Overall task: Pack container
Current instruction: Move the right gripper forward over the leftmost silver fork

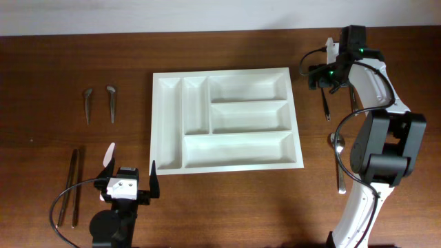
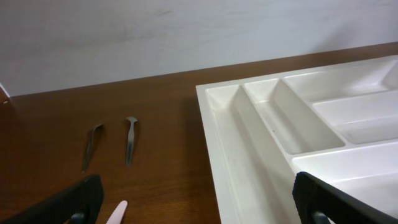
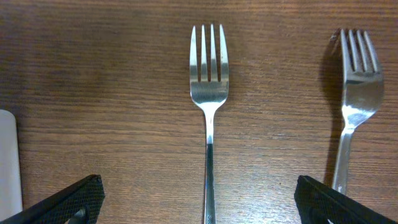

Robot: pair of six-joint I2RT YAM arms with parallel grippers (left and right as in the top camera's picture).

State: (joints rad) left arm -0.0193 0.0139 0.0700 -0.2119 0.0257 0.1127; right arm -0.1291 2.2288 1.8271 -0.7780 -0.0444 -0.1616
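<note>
No text, label, brand, number or sign can be read in any view. The white container point(image 1: 238, 148) shows plain plastic, the middle fork point(image 3: 209, 81) bare metal, and the desk point(image 1: 69, 62) only wood grain.

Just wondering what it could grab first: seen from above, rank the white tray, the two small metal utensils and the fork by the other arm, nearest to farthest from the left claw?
From the left claw:
1. The white tray, its corner just to the right.
2. The two small metal utensils, up the table, left.
3. The fork, far right.
</note>
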